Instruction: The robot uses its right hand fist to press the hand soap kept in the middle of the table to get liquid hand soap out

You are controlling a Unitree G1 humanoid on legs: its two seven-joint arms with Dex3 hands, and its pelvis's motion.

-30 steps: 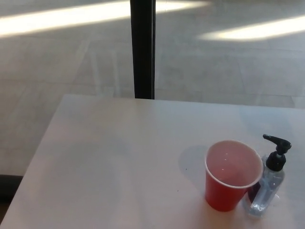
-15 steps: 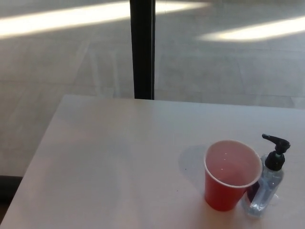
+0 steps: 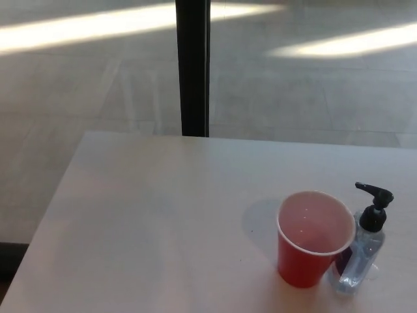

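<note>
The soap pump bottle stands touching the red cup at its 3 o'clock on the bench, nozzle over the cup to catch soap, but no hand shows

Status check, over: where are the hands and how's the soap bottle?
Both hands out of view. Soap bottle upright on the table, pump untouched. Red cup close on its left, partly in front of it.
</note>
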